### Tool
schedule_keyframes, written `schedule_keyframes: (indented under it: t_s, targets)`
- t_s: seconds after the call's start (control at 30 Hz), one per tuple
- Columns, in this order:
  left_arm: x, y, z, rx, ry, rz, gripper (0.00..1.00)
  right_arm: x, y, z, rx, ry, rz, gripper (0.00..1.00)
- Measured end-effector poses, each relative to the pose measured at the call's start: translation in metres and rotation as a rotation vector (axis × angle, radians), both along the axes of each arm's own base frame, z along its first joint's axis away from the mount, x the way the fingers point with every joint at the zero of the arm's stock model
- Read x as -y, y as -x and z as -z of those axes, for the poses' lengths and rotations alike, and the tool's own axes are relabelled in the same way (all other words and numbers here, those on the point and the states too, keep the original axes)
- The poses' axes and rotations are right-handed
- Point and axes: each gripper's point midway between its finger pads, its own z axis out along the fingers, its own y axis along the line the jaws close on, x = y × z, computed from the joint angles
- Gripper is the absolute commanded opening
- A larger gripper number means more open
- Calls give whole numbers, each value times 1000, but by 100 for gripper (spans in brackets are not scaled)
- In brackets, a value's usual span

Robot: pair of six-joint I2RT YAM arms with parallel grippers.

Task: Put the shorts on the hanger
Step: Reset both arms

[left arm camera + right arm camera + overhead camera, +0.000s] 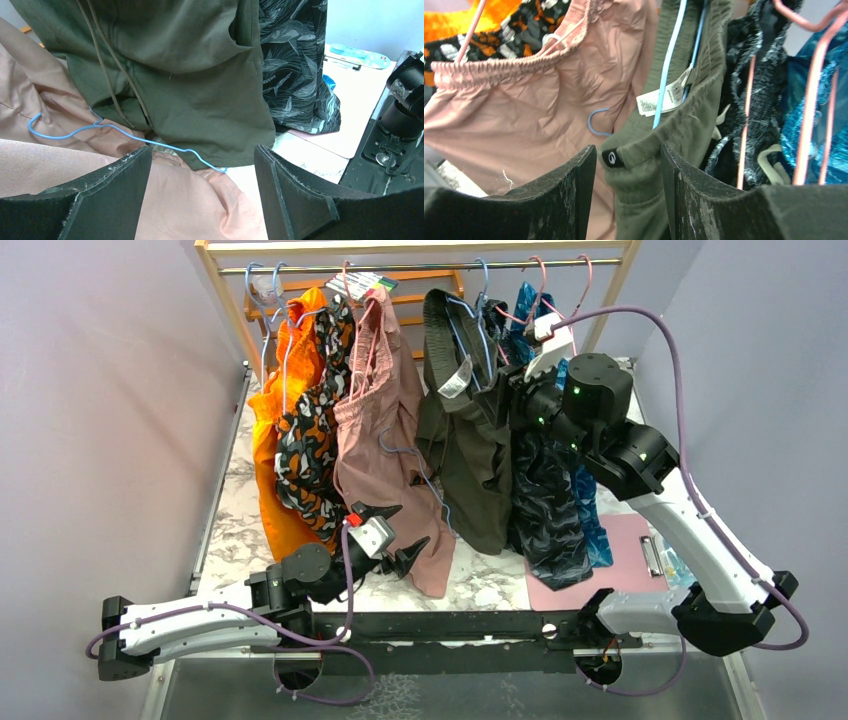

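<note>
At the rail (pixel 420 267), right pincer (pixel 628 150) stands parted astride the shorts (pixel 689 120) waistband; left pincer (pixel 202 149) gapes empty.

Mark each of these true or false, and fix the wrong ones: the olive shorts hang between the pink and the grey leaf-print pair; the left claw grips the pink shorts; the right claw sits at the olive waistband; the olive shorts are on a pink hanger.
1. The olive-green shorts hang between the dusty-pink shorts and the dark grey leaf-print shorts. True.
2. The left claw grips the dusty-pink shorts. False: it is open and holds nothing, low down near their hem.
3. The right claw has a finger on each side of the olive-green shorts' waistband. True.
4. The olive-green shorts are on a pink hanger. False: a light-blue hanger runs through their waistband.
</note>
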Motion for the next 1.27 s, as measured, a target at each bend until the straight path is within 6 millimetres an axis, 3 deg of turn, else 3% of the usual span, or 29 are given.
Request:
schedule_keyframes:
  t_s: [0.17,0.2,0.27,0.3,0.4,0.43,0.47,0.53,0.6,0.8,1.1,1.27]
  targets:
    - [0,0,1,-4,-1,-2,80,2,15,7,-12,2,-48,60]
    - [0,0,1,-6,-1,-2,80,3,16,7,-12,2,-48,67]
    - [0,0,2,-11,2,-2,82,13,27,5,22,-15,-48,92]
    - [1,0,2,-14,4,-2,82,20,34,6,36,-23,-49,99]
    - [2,0,4,-30,5,-4,86,41,53,1,109,-48,-47,100]
    - [3,0,6,-37,3,-5,96,48,58,-1,134,-59,-36,100]
    - [4,0,8,-47,1,-7,99,55,61,-3,154,-74,-16,100]
    - [9,-2,22,-109,-11,-23,99,85,65,-9,207,-124,99,100]
    - [11,-3,30,-158,-28,-41,99,92,63,-11,222,-156,142,100]
    - [24,-14,38,-305,-27,-148,99,104,68,10,232,-182,177,100]
    - [16,-23,73,-451,-70,-320,99,111,86,-7,323,-239,132,100]
    - [14,-27,71,-489,-60,-383,99,111,90,-12,340,-251,119,100]
